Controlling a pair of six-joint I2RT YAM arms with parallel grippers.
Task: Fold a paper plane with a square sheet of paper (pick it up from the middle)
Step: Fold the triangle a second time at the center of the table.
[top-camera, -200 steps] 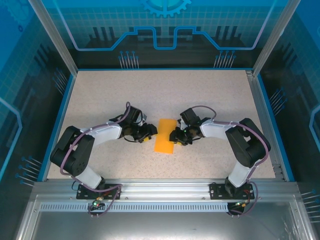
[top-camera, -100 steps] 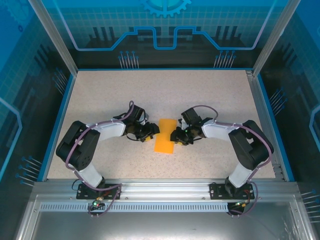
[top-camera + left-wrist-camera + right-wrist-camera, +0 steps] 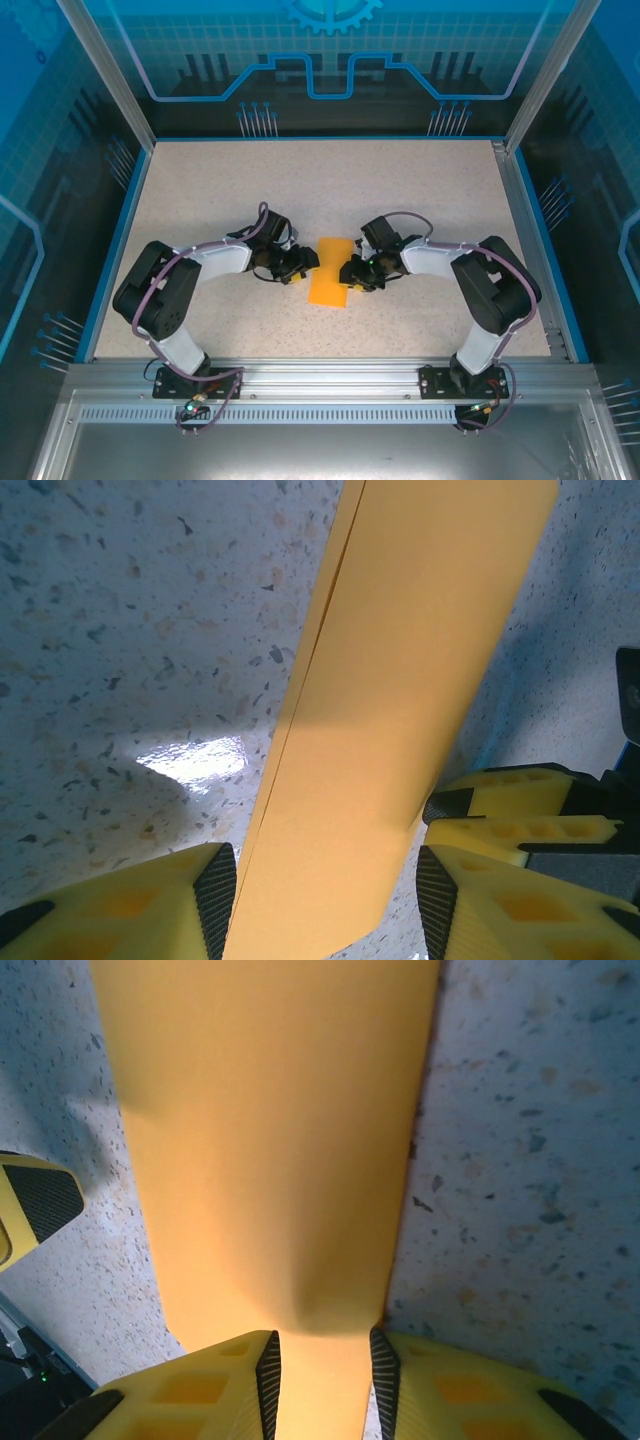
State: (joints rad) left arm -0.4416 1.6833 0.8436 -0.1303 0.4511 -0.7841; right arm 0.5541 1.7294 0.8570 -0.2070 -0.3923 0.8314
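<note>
The paper (image 3: 331, 271) looks matt and smooth, the speckled table (image 3: 400, 190) glossy.

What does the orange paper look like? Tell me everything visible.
The paper is thin, plain bright orange, folded into a rectangle, with two layers showing along one edge. It lies flat on the speckled table. The right tool stands part open over one side; the left tool stands open around the opposite side.
</note>
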